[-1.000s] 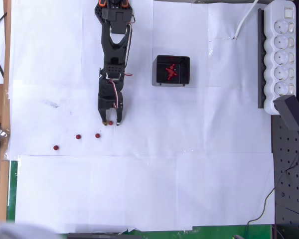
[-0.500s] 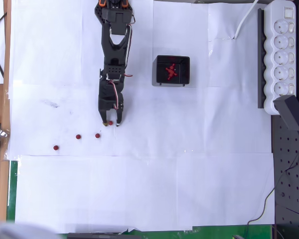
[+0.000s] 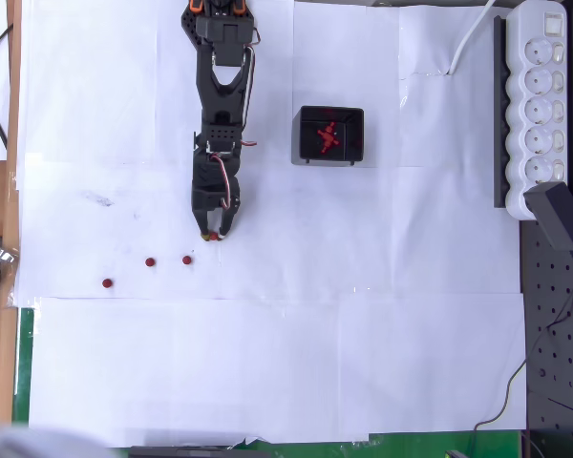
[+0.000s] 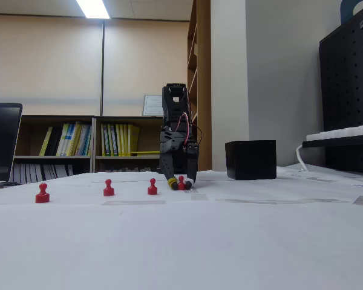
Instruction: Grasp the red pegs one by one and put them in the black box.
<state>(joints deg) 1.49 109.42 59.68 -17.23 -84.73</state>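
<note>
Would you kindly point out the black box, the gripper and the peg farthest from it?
black box (image 3: 306,153), overhead view, left wall.
gripper (image 3: 212,235), overhead view, between the fingertips.
farthest red peg (image 4: 42,193), fixed view, peg body.

I count three red pegs (image 3: 149,261) upright on white paper, a fourth peg (image 4: 181,182) between gripper (image 3: 213,236) fingertips, black box (image 3: 330,135) holding red pegs.

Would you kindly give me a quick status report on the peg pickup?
Gripper down at the table, shut on a red peg. Three red pegs standing loose on the paper. Black box holds pegs already; path to it clear.
</note>
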